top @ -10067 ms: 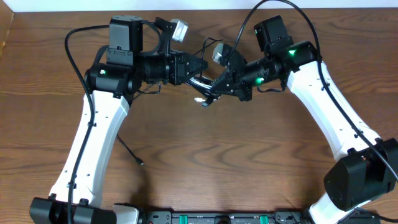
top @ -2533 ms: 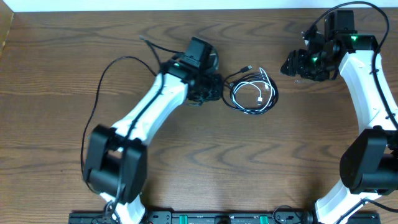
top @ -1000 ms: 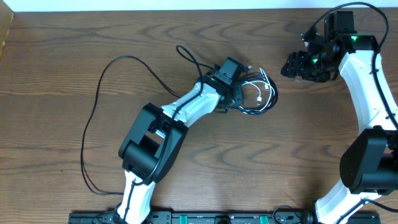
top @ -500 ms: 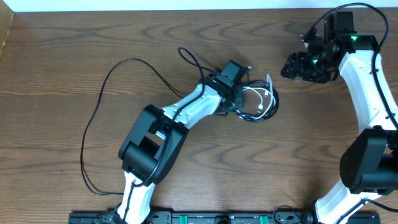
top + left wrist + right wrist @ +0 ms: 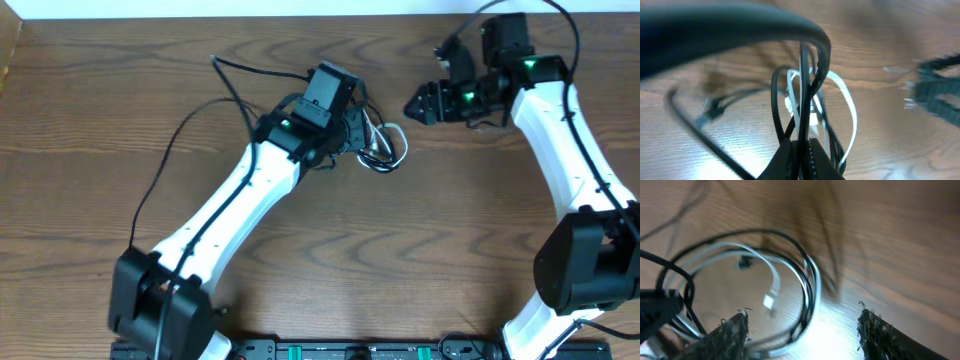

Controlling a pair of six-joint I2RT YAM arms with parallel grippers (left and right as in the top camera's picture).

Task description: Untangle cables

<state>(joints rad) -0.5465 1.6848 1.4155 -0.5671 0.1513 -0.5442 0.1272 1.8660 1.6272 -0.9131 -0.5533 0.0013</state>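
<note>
Grip on the cables is what is new. My left gripper (image 5: 801, 146) has shut on the bundle, with strands of the black cable (image 5: 776, 107) pinched between the fingertips. The white cable (image 5: 852, 112) loops out just beside them. Half a second ago the 2 cables lay as 1 wide flat coil to the right of my left wrist. Now the coil looks smaller and drawn in, and it sits closer to the far side of the table (image 5: 300, 260). I judge that it is partly raised, but I cannot tell how much still rests on the wood.

My right gripper (image 5: 802, 330) has come in from the right and now stands part open beside the coil, holding nothing. For the task this means that 1 side is fixed. I think the next need is a separate hold on the white cable, so that the 2 can be pulled apart.

The bundle lies well short of the far edge, so there is room behind it. The middle and the near side of the table are bare wood, which is the better direction for spreading. The thick wire of my left arm (image 5: 180, 130) arches close to the bundle and could catch in it.
</note>
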